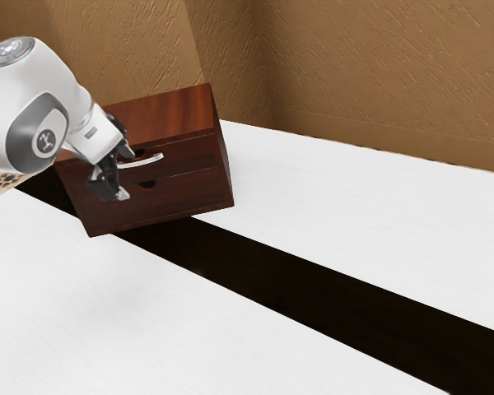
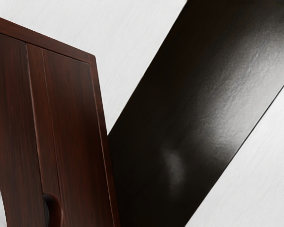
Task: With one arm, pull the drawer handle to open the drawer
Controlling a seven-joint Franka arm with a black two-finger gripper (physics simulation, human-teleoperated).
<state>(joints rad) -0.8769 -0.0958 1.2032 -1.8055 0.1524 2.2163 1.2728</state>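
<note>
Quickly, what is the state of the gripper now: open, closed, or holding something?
Gripper: it cannot be told; it is at the drawer front, close to the silver handle.

Arm (image 1: 33, 90): white, enters from the exterior view's upper left — bent, reaching down toward that view's right.
Wrist (image 1: 95, 136): tilted downward — black jaws point down and slightly toward that view's right.
</note>
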